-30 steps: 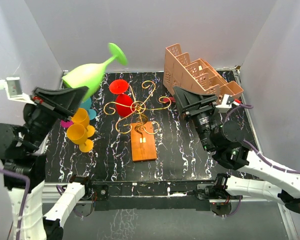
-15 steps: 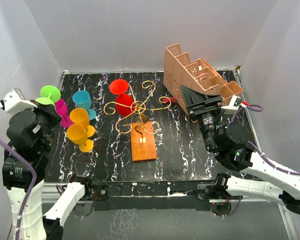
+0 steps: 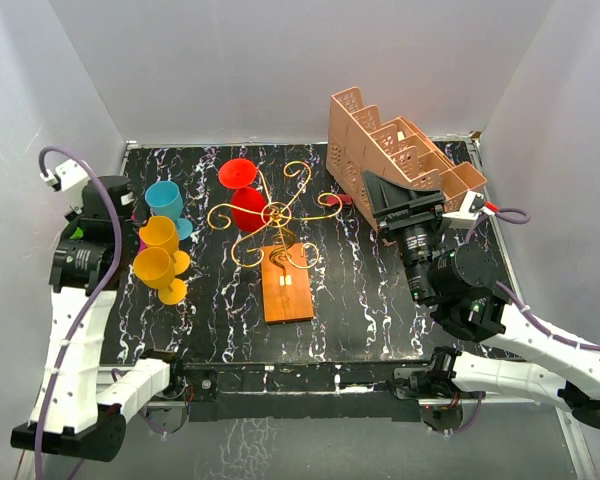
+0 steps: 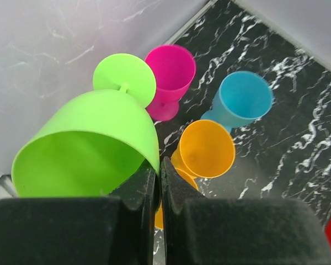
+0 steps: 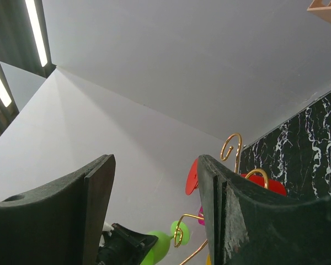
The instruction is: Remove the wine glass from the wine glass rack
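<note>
As the green wine glass (image 4: 88, 143) is clamped at its rim by the left gripper (image 4: 159, 170), well apart from the wine glass rack (image 3: 273, 215), set-down beside the pink glass (image 4: 171, 72) is judged due next; the right gripper (image 5: 154, 165) is held wide, empty.

Left arm (image 3: 75, 340) at nine o'clock, right arm (image 3: 545, 345) at four o'clock: white links, black joints, trailing purple cables (image 3: 70, 150).
</note>
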Action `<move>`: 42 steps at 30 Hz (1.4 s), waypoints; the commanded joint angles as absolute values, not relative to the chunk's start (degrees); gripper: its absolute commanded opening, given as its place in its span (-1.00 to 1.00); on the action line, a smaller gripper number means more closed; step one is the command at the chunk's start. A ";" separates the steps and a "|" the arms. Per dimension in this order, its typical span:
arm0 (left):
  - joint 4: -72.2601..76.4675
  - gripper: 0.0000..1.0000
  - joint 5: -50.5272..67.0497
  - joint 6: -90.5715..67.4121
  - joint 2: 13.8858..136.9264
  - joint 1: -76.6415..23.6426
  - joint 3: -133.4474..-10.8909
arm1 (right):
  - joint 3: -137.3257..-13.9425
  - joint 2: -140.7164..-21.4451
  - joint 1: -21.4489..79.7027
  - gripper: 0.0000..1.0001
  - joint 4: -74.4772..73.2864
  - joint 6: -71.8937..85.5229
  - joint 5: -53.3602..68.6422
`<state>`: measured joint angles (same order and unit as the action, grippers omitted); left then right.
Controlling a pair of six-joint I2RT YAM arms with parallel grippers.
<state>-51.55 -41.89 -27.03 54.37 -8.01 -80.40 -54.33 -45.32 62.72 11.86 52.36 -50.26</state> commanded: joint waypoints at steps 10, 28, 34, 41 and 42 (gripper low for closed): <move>-51.69 -1.00 -37.34 -33.46 59.36 0.52 -72.09 | -57.83 -46.67 62.75 0.31 8.88 51.65 -49.55; -45.56 -1.00 -20.66 -41.97 66.94 16.95 -65.66 | -59.86 -48.59 62.75 0.31 4.48 53.96 -47.28; -43.94 -1.00 -19.26 -46.56 68.84 19.34 -63.66 | -60.03 -48.56 62.75 0.30 4.44 53.96 -47.37; -42.37 -1.00 -17.87 -47.83 70.65 20.14 -63.50 | -59.42 -48.76 62.73 0.30 4.46 54.31 -46.94; -42.54 -1.00 -17.69 -47.96 70.98 20.17 -63.69 | -59.46 -48.78 62.75 0.30 4.37 54.38 -46.86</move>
